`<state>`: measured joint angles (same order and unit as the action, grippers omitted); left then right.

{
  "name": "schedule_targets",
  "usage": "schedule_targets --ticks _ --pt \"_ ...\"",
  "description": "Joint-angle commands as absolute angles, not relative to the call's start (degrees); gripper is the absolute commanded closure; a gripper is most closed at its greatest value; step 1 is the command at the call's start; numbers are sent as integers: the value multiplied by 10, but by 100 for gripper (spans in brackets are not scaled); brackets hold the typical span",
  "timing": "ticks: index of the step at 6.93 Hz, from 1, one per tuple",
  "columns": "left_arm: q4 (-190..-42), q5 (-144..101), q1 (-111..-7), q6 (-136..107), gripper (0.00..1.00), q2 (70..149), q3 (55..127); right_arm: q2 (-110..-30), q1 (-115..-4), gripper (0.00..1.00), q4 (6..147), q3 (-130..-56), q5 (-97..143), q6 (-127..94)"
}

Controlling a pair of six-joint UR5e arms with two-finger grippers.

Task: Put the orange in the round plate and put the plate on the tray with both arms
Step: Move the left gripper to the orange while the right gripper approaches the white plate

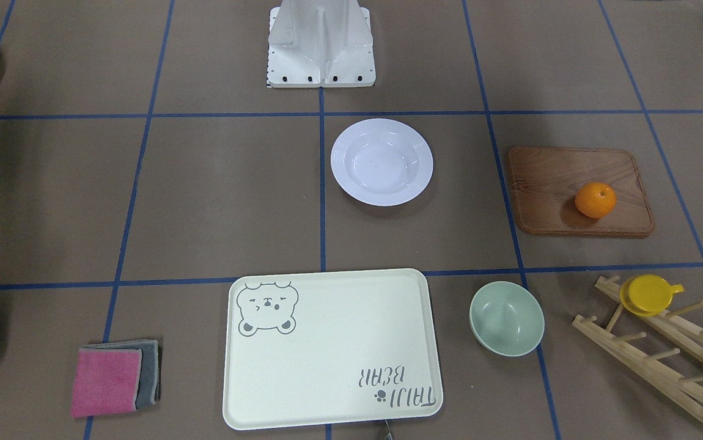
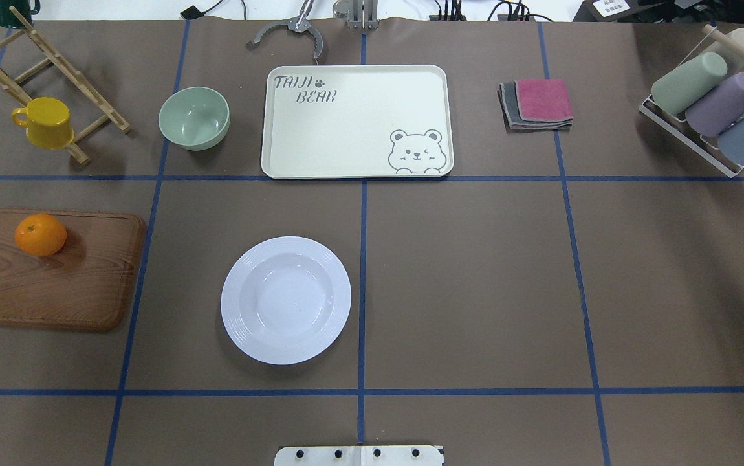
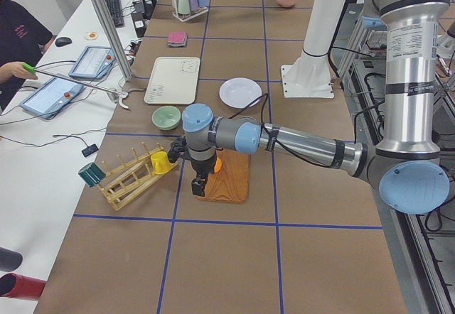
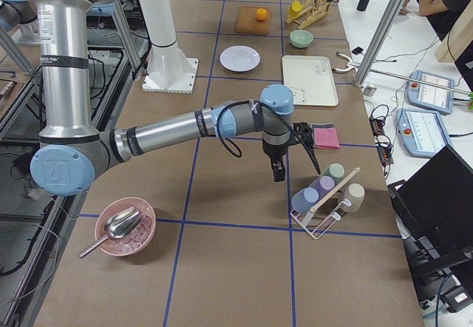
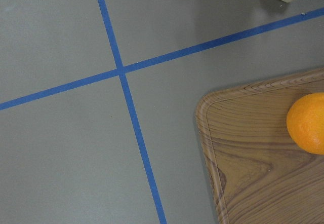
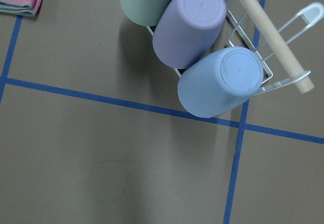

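The orange (image 2: 41, 234) rests on a brown wooden board (image 2: 55, 285) at the table's left side. The white round plate (image 2: 286, 299) lies empty near the middle, and the cream tray (image 2: 356, 120) with the bear drawing lies empty beyond it. My left gripper (image 3: 198, 185) hangs above the table just beside the board close to the orange (image 3: 217, 163); the left wrist view shows the orange (image 5: 308, 123) at its right edge. My right gripper (image 4: 277, 169) hovers over the table near the cup rack (image 4: 325, 194). Both grippers are open.
A pale-green bowl (image 2: 194, 118) stands left of the tray. A yellow cup (image 2: 45, 122) hangs on a wooden peg rack (image 2: 55, 71). Folded cloths (image 2: 537, 103) and a wire rack of cups (image 2: 711, 103) are at the far right. A pink bowl with a scoop (image 4: 126, 227) is on the right end.
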<state>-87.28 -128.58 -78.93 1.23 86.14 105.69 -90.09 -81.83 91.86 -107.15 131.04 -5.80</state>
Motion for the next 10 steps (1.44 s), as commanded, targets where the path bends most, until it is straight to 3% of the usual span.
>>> schedule_targets --ticks 1,4,7,10 --pt "-873 -1286 -789 11 1 862 1058 -897 -811 0 918 -1078 1312 -64" --pt "-895 -1288 -785 -78 1 869 1070 -827 -719 0 885 -1114 1493 -234" --pt "-956 -1291 -741 -189 1 870 1062 -788 -576 0 585 -1061 1483 -546" --pt "-1033 -1290 -686 -299 1 870 1041 -738 -379 0 323 -1006 1265 -869"
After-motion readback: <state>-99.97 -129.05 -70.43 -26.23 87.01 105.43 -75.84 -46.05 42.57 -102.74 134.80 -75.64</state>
